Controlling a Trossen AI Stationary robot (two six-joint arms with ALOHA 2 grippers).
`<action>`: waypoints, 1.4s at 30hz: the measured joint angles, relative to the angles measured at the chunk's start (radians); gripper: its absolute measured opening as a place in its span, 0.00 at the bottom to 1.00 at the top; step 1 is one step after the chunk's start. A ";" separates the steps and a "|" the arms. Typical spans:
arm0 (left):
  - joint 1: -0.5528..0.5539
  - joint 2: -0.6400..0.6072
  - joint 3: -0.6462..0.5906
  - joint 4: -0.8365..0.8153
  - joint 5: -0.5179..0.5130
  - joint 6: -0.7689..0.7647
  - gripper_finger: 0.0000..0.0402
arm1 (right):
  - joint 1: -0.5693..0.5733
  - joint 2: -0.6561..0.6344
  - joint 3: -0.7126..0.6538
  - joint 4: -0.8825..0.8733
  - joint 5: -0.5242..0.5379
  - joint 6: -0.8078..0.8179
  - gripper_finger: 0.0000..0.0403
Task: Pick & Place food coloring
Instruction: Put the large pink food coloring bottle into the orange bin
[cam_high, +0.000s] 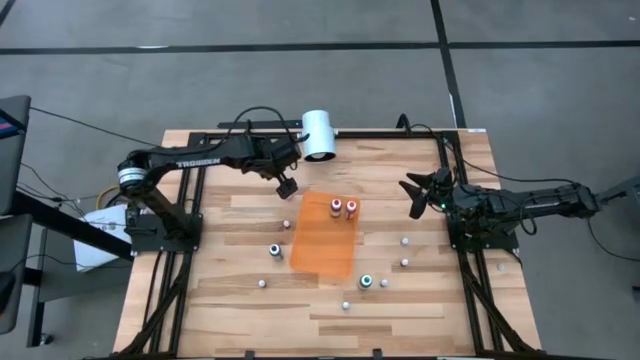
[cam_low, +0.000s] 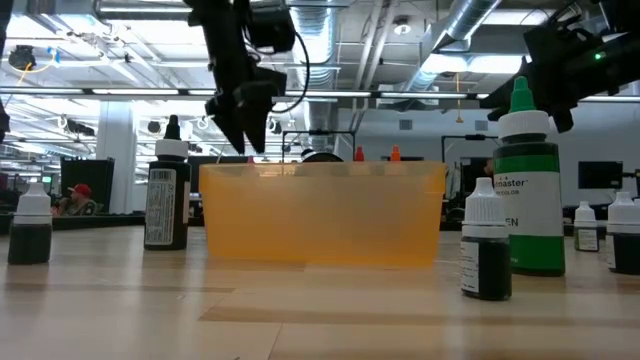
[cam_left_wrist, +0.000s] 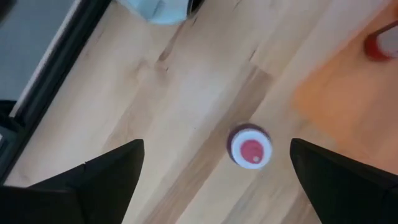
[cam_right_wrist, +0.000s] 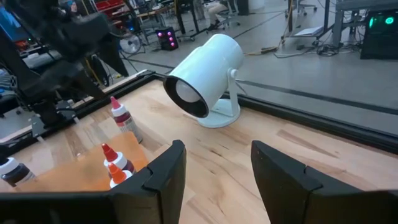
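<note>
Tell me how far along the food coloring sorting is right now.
Done: a red-topped and an orange-topped bottle stand in the orange tray. In hand: nothing yet; the left gripper hangs open above a red-capped bottle on the table beside the tray. The right gripper waits empty at the right side. Left: roughly eight bottles remain scattered on the wooden table.

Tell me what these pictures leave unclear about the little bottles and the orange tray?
- High view: the whitish dots on the table are too small to tell their cap colours.
- Low view: the orange tray has a cloudy wall that hides its bottles, all but a red and an orange tip.
- Left wrist view: the bottle under the open left gripper is blurred, and shows only its cap.
- Right wrist view: the right gripper holds nothing visible.
</note>
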 joint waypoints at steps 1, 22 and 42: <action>0.004 0.008 0.000 0.001 0.002 0.000 0.98 | 0.002 0.000 0.000 0.000 0.000 0.000 0.42; 0.024 0.042 -0.119 0.095 0.048 -0.082 0.98 | -0.001 0.000 0.001 0.008 -0.002 0.000 0.42; 0.015 0.041 -0.120 0.136 0.058 -0.115 0.96 | -0.001 0.000 0.001 0.008 -0.001 0.000 0.42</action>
